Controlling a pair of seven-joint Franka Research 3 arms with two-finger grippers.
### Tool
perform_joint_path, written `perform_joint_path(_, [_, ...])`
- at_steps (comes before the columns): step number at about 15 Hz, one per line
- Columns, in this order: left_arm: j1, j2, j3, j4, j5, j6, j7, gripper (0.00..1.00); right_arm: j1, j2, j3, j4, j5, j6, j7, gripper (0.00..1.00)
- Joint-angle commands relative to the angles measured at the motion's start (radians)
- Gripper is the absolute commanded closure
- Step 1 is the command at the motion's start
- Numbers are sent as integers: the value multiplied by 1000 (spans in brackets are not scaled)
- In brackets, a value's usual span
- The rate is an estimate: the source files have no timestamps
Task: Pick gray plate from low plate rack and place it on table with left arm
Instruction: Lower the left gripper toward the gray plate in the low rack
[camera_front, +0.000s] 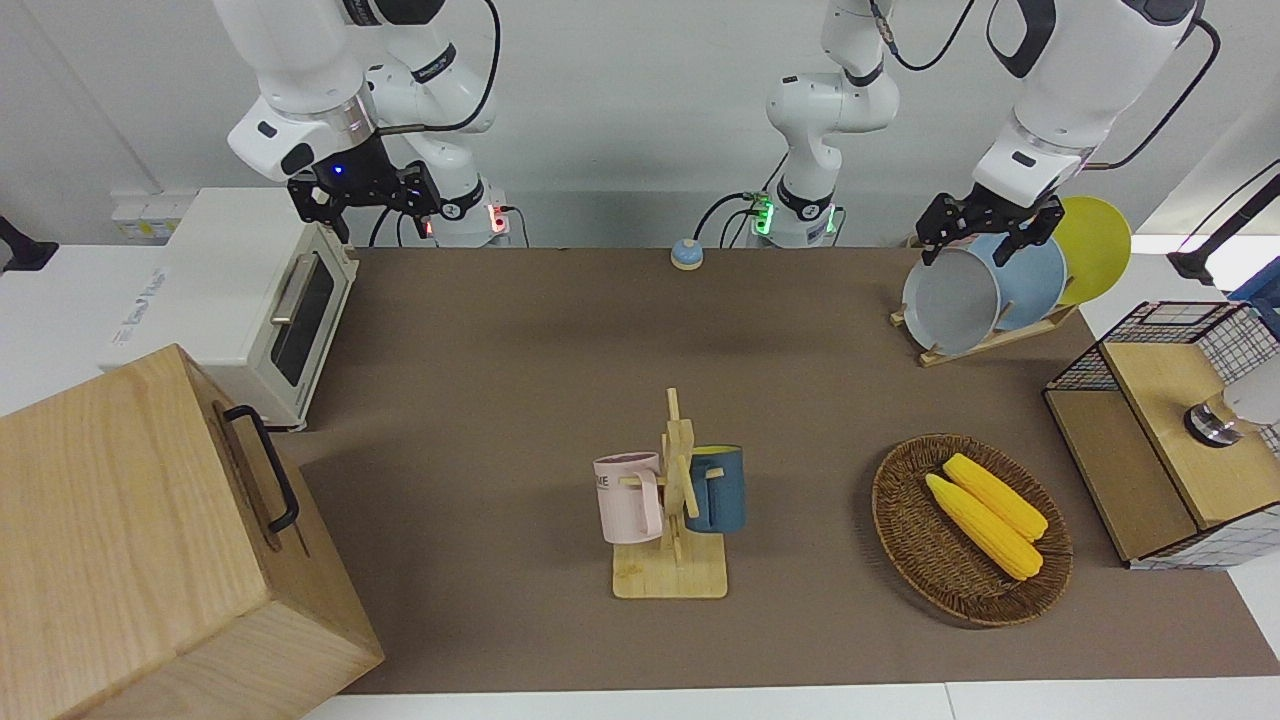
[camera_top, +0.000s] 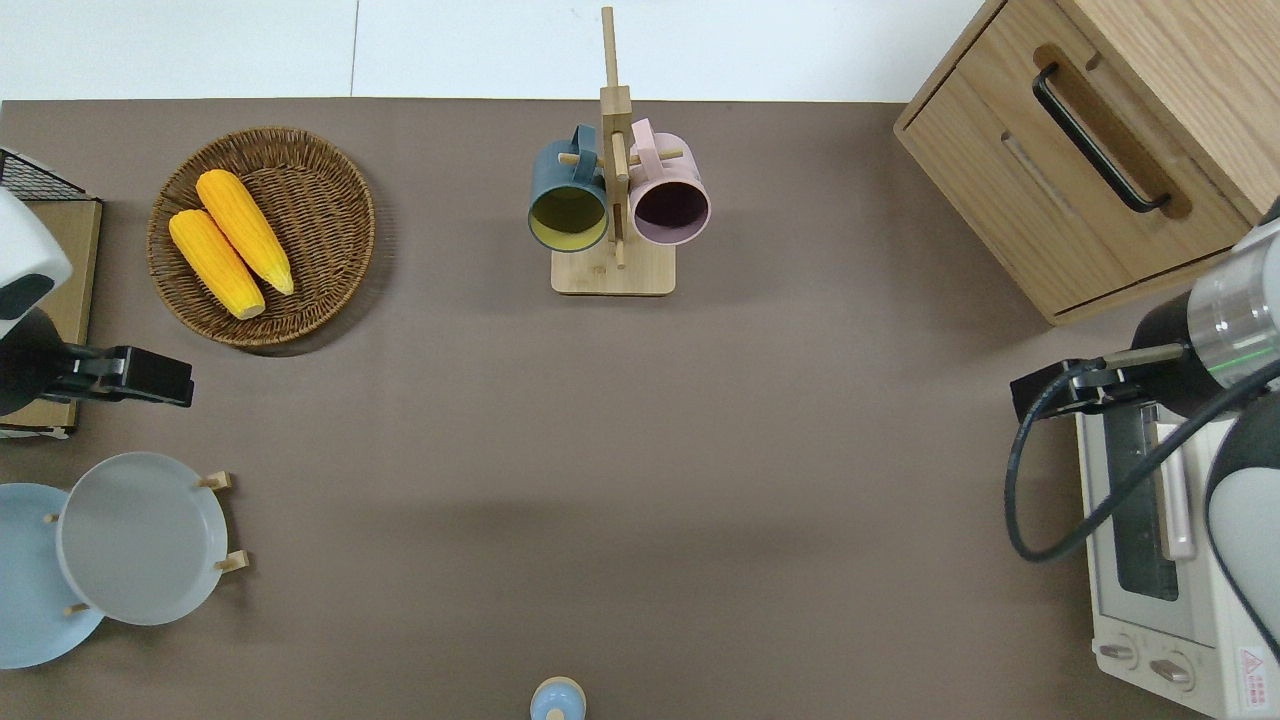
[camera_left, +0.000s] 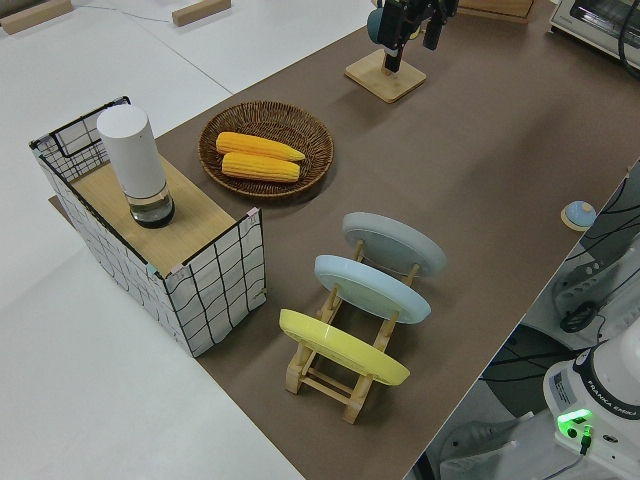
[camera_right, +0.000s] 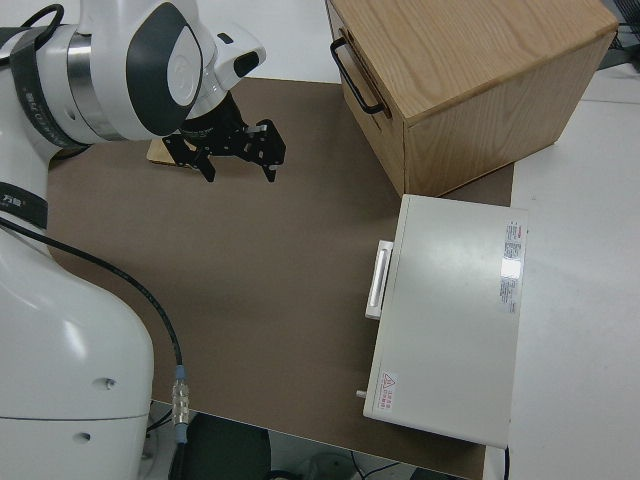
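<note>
Yellow plate (camera_left: 343, 346) in low plate rack (camera_left: 330, 375) (outside overhead view).

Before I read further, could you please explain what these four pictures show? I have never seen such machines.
They show two white robot arms at one table, each ending in a black two-finger pincer. One picture faces the robots, one looks straight down, and two come from the table's ends.

The left pincer is up in the air, open and holding nothing. From above it hangs between the wicker basket holding two corn cobs and the low plate rack. In that rack lean the gray plate, a sky-blue plate and a yellow plate.

The right arm is parked, its pincer open.

Also there: a mug stand with two mugs, a wooden cabinet, a toaster oven and a wire crate.
</note>
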Motion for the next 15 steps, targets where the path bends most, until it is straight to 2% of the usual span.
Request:
perform_joint_path(1, [-4, 4, -12, 16, -19, -31, -2, 2, -23, -2, 21, 7, -6, -11, 12, 17])
perform_joint_path(5, [-3, 4, -18, 12, -23, -47, -8, 2, -23, -2, 20, 6, -6, -11, 12, 17])
perform_joint_path(7, [5, 0, -12, 7, -28, -93, 1, 2, -23, -2, 21, 7, -6, -11, 12, 17])
perform_joint_path(9, [7, -18, -6, -31, -30, -108, 4, 2, -23, -2, 21, 7, -6, -11, 12, 17])
perform_joint_path(12, [8, -88, 0, -121, -31, -69, 7, 2, -23, -2, 21, 7, -6, -11, 12, 17])
perform_joint_path(15, [7, -173, 3, -255, -30, 33, 7, 2, -23, -2, 21, 6, -6, -11, 12, 17])
